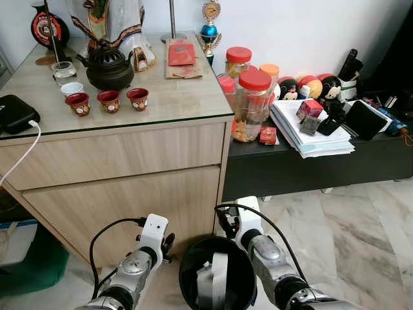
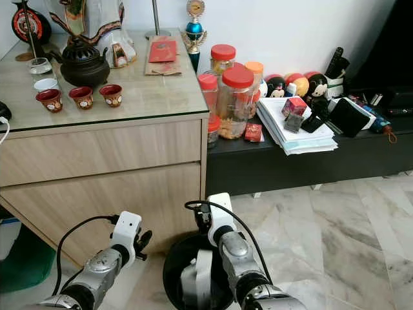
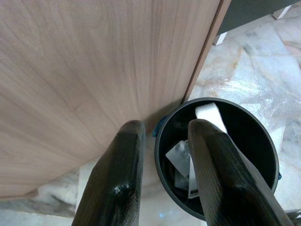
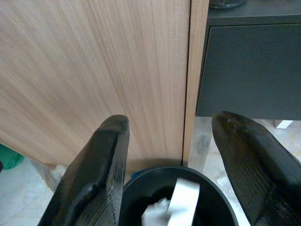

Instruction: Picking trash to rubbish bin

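A round black rubbish bin (image 1: 187, 268) stands on the floor against the corner of the wooden cabinet (image 1: 122, 194). White pieces of trash (image 1: 219, 274) lie inside it, one strip standing upright. My left gripper (image 3: 165, 125) hangs just left of the bin, beside the cabinet front, its fingers a little apart with nothing between them. Over the bin's far rim (image 4: 155, 172) my right gripper (image 4: 171, 117) is spread wide open and empty, with the white trash (image 4: 183, 193) below it.
The cabinet top holds a dark teapot (image 1: 108, 66) and small red cups (image 1: 108, 100). A low black console (image 1: 310, 165) to the right carries red-lidded jars (image 1: 253, 103) and stacked papers (image 1: 303, 132). A green box (image 1: 35, 261) sits at far left. Marble floor (image 1: 348, 239) stretches to the right.
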`<state>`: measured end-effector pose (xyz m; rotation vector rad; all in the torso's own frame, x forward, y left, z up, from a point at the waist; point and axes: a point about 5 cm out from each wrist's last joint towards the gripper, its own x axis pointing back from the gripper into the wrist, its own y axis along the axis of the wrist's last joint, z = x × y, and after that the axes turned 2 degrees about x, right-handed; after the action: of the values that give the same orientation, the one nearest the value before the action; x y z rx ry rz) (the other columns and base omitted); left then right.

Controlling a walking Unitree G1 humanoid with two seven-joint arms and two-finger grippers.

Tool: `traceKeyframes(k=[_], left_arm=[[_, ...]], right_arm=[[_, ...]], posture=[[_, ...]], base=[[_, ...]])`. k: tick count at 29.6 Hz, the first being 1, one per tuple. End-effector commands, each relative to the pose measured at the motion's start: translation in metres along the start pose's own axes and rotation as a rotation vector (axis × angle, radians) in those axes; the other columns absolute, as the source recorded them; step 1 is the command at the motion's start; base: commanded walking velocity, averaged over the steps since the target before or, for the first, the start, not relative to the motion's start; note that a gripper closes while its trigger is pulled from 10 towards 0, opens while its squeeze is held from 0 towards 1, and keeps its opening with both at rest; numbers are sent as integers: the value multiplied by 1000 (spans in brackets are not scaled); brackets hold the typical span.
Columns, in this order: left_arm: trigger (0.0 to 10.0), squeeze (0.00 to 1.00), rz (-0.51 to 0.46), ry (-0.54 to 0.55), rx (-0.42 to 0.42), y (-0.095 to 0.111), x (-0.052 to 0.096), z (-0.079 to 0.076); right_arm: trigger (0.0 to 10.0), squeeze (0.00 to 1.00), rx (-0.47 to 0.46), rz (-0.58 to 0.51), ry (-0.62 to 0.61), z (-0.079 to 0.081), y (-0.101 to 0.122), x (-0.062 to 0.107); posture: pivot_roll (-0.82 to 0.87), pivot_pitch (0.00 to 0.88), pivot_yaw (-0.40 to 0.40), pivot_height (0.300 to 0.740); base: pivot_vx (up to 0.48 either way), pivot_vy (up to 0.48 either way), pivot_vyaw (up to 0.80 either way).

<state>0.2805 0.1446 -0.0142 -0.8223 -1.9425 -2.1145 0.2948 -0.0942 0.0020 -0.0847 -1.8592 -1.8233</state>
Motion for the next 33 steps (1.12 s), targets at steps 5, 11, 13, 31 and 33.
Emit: traceKeyframes(k=[5, 11, 13, 31, 33], left_arm=[[10000, 0, 26, 0, -20, -6, 2, 3], [10000, 0, 80, 107, -51, -16, 8, 17], [10000, 0, 101, 159, -34, -22, 12, 23], [10000, 0, 443, 414, 105, -120, 78, 48], [10000, 0, 424, 405, 113, -117, 75, 46]], right_arm=[[10000, 0, -4, 87, -44, -11, -26, 12], [10000, 0, -36, 205, -112, -23, -58, 29], [10000, 0, -48, 240, -132, -26, -67, 36], [10000, 0, -164, 447, -265, -33, -133, 86], [10000, 0, -163, 447, -265, -33, -132, 85]], posture=[[7, 49, -39, 740], [5, 50, -33, 740], [6, 51, -32, 740], [-6, 53, -15, 740], [-6, 51, -16, 740]], base=[[0, 0, 0], [0, 0, 0], [0, 0, 0], [0, 0, 0], [0, 0, 0]])
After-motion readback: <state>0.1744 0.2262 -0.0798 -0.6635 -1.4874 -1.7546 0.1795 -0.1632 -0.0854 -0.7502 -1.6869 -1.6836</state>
